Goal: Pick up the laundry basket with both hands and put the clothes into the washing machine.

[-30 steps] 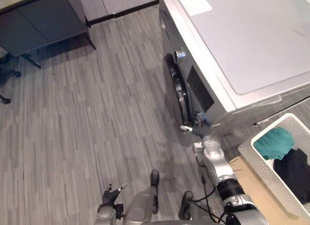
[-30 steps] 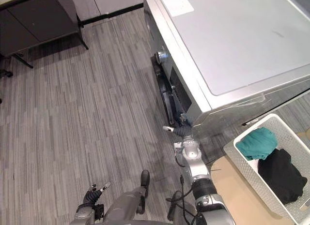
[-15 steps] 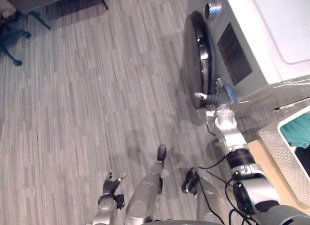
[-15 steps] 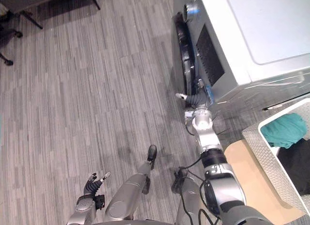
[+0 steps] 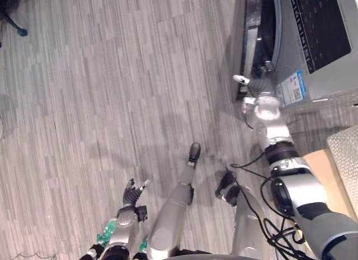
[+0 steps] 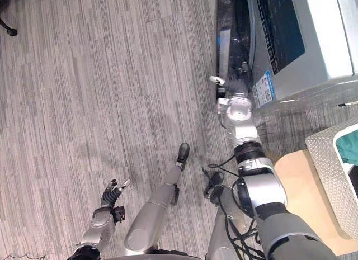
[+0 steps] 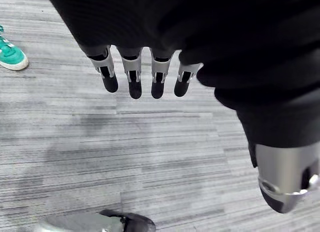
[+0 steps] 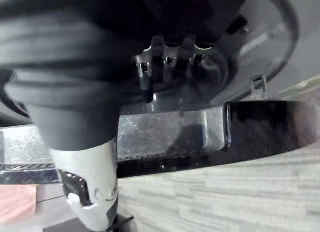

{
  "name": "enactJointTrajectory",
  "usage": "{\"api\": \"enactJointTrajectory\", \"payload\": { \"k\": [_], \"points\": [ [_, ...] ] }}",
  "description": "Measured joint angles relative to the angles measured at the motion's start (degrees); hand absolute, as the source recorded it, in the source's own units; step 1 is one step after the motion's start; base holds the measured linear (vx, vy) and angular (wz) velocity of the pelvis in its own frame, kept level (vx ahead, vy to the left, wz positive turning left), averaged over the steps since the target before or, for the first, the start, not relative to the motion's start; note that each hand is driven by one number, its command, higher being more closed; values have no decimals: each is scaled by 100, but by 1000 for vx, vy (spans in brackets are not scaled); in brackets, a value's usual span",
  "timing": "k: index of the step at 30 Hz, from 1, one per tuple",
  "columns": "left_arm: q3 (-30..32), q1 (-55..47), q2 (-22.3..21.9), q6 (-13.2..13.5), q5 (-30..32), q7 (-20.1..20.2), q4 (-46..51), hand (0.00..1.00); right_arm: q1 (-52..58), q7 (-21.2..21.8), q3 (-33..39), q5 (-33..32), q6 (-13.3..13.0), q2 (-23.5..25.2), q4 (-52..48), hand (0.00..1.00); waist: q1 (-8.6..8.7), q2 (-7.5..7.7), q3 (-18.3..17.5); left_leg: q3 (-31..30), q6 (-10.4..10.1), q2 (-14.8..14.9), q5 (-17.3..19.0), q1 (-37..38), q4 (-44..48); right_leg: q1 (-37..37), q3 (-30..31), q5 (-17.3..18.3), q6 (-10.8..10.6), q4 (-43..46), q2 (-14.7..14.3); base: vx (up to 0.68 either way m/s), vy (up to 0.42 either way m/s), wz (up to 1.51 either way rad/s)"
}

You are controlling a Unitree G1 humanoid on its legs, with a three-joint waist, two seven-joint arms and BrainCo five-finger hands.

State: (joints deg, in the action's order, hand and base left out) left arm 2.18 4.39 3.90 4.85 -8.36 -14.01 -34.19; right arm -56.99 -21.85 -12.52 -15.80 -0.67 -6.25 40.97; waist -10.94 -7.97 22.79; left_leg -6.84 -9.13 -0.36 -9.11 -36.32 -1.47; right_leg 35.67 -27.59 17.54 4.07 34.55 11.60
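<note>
Blue-white label (image 5: 293, 86) beside right hand (image 5: 257, 81)

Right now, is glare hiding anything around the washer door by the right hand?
Right eye view: glare whitens the washing machine along its top, while the dark door beside the right hand is readable. Right wrist view: pale reflections streak the glossy door surface.

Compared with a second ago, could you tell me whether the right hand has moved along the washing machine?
Yes. The camera has shifted, and the right hand has moved down, still at the lower edge of the door, beside the label.
</note>
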Motion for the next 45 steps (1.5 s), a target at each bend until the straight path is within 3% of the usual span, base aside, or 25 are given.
{"api": "enactJointTrajectory", "payload": {
  "k": [2,4,8,11,14,16,18,20,21,24,27,29,31,33,36,39,41,45],
  "points": [
    [-3,318,-332,32,-3,-29,184,0,-666,-5,-376,-46,18,67,-67,0,-381,-309,67,-55,367,29,-293,-96,721,-16,-300,103,-6,257,170,68,-96,65],
    [-64,352,-358,130,-3,-86,412,0,-1173,159,-655,-34,-165,176,-516,0,-434,-421,97,-386,276,-47,-299,-69,490,-26,-544,293,-74,440,285,55,-91,84],
    [-212,353,-379,175,-10,-108,426,0,-1827,310,-645,-55,-562,423,-764,0,-667,-420,97,-717,173,-181,-467,-8,311,-203,-678,464,-130,507,365,12,-67,71],
    [-212,248,-372,173,-11,-110,399,0,-1762,353,-639,-59,-553,460,-657,0,-730,-398,96,-715,106,-189,-567,126,123,-224,-503,474,-150,494,359,-31,-53,7],
    [-286,319,-367,138,-10,-116,303,0,-1266,471,-627,-54,-472,173,-645,0,-566,-373,104,-640,108,-130,-708,232,-105,-106,-269,365,-184,438,307,-91,-39,-41],
    [-332,433,-321,83,-9,-134,277,0,-636,532,-631,20,-324,-58,-809,0,-459,-190,115,-392,108,-50,-708,276,-190,36,23,199,-198,354,215,-93,2,-82],
    [-446,822,-213,32,-4,-149,124,0,384,585,-619,128,-219,-418,-1157,0,-84,-32,149,-220,167,52,-755,359,-294,76,287,-66,-242,110,38,-72,32,-75],
    [-463,1261,-68,-7,7,-226,26,0,1229,646,-492,289,-158,-573,-1561,0,156,143,247,-47,177,132,-763,476,-379,62,511,-258,-267,-79,-93,-60,35,-74],
    [-506,1614,129,-46,13,-279,-49,0,1730,769,-381,494,-159,-607,-1744,0,405,265,312,2,177,154,-763,512,-379,64,649,-342,-284,-176,-157,-66,27,-70],
    [-646,2711,742,-128,82,-390,-417,0,2919,969,-52,879,-161,-594,-1954,0,769,554,351,218,170,222,-750,513,-387,191,936,-528,-346,-346,-275,-68,15,-65],
    [-658,3567,1364,-148,139,-400,-697,0,3593,1112,101,1115,-159,-552,-1954,0,1014,738,425,367,65,282,-627,495,-390,283,1133,-690,-361,-465,-376,-60,11,-53],
    [-660,4187,1962,-192,183,-400,-938,0,4219,1257,261,1373,-165,-520,-2116,0,1059,909,435,604,108,370,-551,401,-391,440,1339,-853,-377,-608,-511,-24,19,-60],
    [-651,4734,2546,-208,185,-401,-947,0,4919,1377,519,1562,-182,-489,-2554,0,1182,949,434,724,123,435,-546,138,-390,681,1370,-992,-350,-730,-576,17,21,-31],
    [-655,5067,2801,-219,188,-405,-944,0,5340,1429,807,1597,-226,-431,-2940,0,1213,971,441,846,219,471,-605,-17,-389,821,1396,-1085,-322,-775,-619,58,13,-19],
    [-653,5500,3174,-239,239,-477,-863,0,5740,1427,1097,1583,-385,-346,-3707,0,1272,1154,527,976,302,510,-645,-132,-383,951,1472,-1118,-311,-827,-675,90,-17,-18],
    [-654,5744,3351,-255,343,-420,-731,0,5932,1420,1295,1540,-592,-299,-4268,0,1259,1241,571,1107,422,592,-558,-335,-224,1027,1492,-1207,-277,-990,-773,84,-26,-15],
    [-646,5703,3176,-283,342,-430,-624,0,5952,1422,1301,1469,-644,-294,-4341,0,1272,1252,576,1195,492,612,-504,-382,-148,1029,1508,-1211,-274,-1017,-793,84,-15,-9],
    [-150,5719,3175,-342,340,-516,-624,0,6186,1419,1330,1298,-687,-278,-4520,0,1266,1256,578,1382,493,653,-501,-366,-133,1022,1555,-1218,-268,-1033,-835,67,-17,-7]
  ]
}}
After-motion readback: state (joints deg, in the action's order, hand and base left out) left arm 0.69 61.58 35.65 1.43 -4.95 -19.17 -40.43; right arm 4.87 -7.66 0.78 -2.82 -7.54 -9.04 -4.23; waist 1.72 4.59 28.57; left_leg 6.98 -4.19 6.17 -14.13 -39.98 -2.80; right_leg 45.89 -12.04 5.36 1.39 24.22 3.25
